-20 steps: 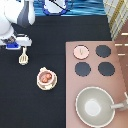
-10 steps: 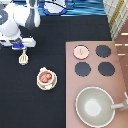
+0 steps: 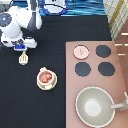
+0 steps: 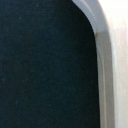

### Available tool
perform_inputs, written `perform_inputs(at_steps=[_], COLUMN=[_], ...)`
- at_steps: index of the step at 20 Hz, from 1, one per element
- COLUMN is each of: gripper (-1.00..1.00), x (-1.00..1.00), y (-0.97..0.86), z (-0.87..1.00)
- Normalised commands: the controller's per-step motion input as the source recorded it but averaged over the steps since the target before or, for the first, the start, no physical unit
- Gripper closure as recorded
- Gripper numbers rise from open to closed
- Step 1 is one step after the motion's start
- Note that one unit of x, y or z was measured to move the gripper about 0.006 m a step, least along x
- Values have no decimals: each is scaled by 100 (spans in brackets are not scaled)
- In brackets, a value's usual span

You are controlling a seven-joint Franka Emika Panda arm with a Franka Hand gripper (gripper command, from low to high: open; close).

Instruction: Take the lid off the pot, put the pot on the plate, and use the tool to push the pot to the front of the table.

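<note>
Exterior view, looking down on the black table: the gripper is at the upper left, just above the tool, which lies on the table with its flat head toward the bottom. The top of its thin handle goes under the blue block of the hand, but the gripper has no hold of it and only hangs over it — how far the claw is open, I cannot tell.

The pot sits already on the plate, a little right of the tool and lower, near the middle of the table. It is uncovered and shows its reddish-brown contents. Only a cream rim of the plate is visible around it.

The lid lies on the stove, on the upper-left burner place, beside three black burners. The sink basin is at the bottom right; its faucet is cut by the picture edge.

The wrist view gives only the dark table surface and a pale curved edge — what it belongs to is not clear.
</note>
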Motion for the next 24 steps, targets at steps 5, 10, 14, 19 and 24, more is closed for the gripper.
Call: perform_inputs(at_steps=[5,10,14,19,24], gripper=[100,100,100,100,-100], x=[-35,-32,-25,-11,-8], y=[-18,-21,-17,-4,0], z=[-12,-11,-1,42,100])
